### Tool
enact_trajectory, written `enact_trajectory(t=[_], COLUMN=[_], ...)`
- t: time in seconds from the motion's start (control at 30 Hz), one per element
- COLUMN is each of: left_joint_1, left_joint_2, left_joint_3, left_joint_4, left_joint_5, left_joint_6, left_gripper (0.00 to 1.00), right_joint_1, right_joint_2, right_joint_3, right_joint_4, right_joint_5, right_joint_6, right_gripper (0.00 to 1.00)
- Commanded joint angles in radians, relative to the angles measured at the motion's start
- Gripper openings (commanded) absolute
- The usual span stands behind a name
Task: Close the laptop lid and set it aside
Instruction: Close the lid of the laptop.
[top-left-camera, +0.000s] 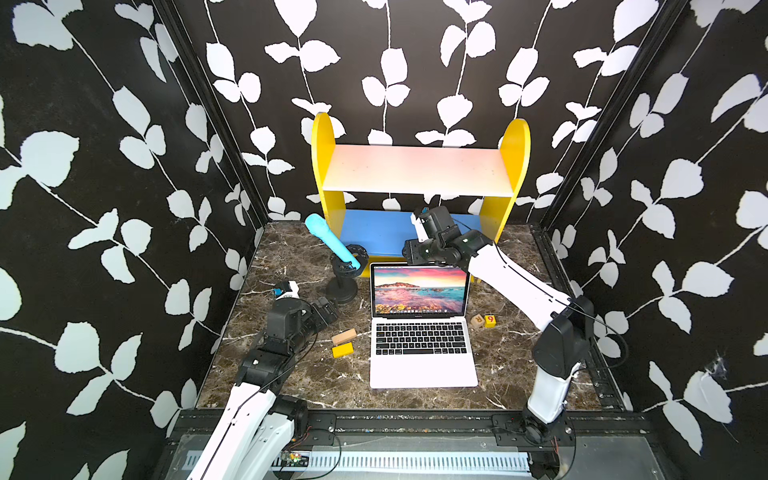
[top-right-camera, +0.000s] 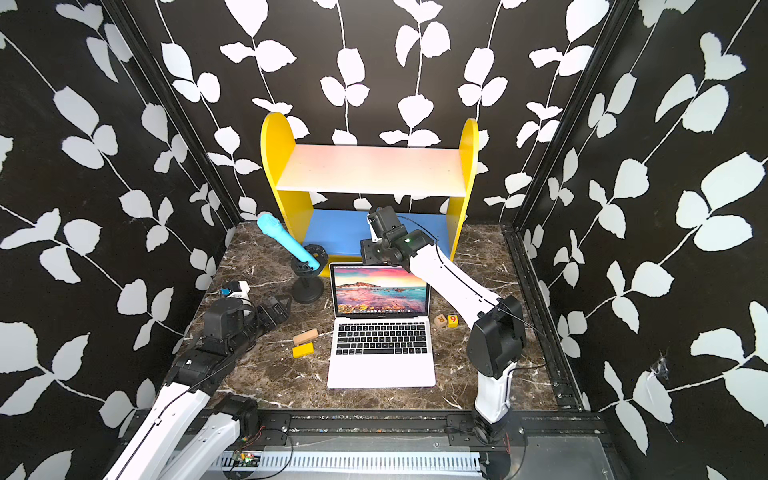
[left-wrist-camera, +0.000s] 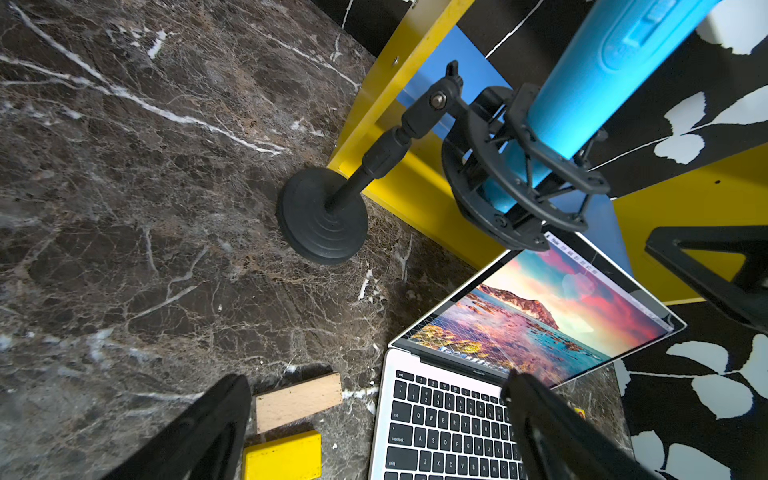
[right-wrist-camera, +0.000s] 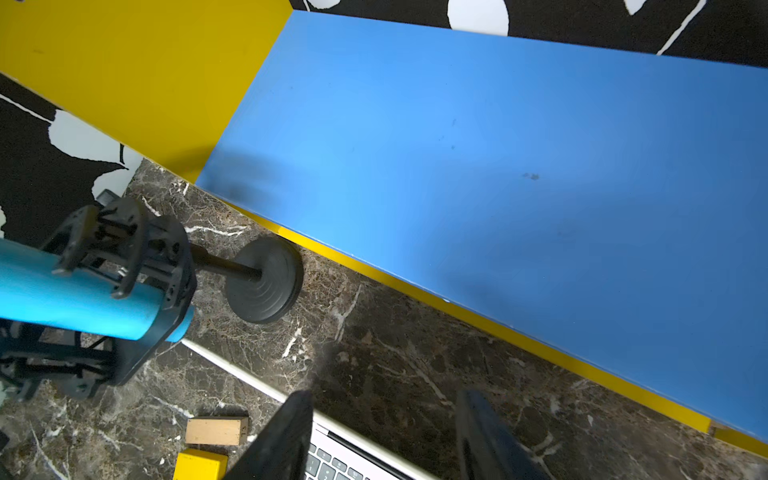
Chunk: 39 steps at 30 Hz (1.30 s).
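Observation:
The silver-white laptop (top-left-camera: 422, 370) (top-right-camera: 380, 374) stands open in the middle of the marble table, its keyboard facing the near edge. Its lid (top-left-camera: 419, 291) (top-right-camera: 380, 289) is raised and shows a pink-and-teal seascape. My right gripper (top-left-camera: 410, 253) (right-wrist-camera: 386, 397) hovers at the lid's top edge (right-wrist-camera: 249, 374). Its jaws are apart, one finger on the screen side and one behind, neither touching the lid. My left gripper (top-left-camera: 328, 309) (left-wrist-camera: 376, 380) is open and empty, well above the table to the left of the laptop (left-wrist-camera: 440, 415).
A blue microphone (top-left-camera: 332, 245) leans on a black stand (top-left-camera: 343, 289) just left of the lid. A yellow shelf with a blue bottom board (top-left-camera: 374, 232) stands right behind it. A wooden block (top-left-camera: 344, 336) and a yellow block (top-left-camera: 343, 350) lie to the left, two small cubes (top-left-camera: 484, 321) to the right.

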Motion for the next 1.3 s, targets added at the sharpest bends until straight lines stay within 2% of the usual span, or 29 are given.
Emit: enact_trajectory(t=[0.0,0.17,0.57,0.83,1.27], left_joint_1=[-0.01,-0.016,-0.025,-0.027,-0.028], left_joint_2=[-0.009,-0.009,-0.008,-0.009,-0.009], left_joint_3=[0.026,0.025,0.026,0.022,0.02], left_joint_4=[-0.011,-0.003,0.006,0.005,0.012], left_joint_5=[0.015,0.021,0.026,0.022,0.023], left_joint_6=[0.013,0.011,0.01,0.008,0.004], left_gripper=[0.98,0.98,0.97,0.97,0.97], right_joint_1=[0.005,0.004,-0.035,-0.064,-0.066], right_joint_2=[0.015,0.024,0.071,0.077,0.029], right_joint_3=[0.031,0.03,0.044,0.042,-0.028], right_joint_4=[-0.014,-0.019,-0.054,-0.093,-0.123], right_joint_5=[-0.014,-0.02,-0.031,-0.062,-0.182], right_joint_6=[-0.013,-0.027,-0.027,-0.032,-0.061], right_gripper=[0.51,0.37,0.16,0.08,0.07])
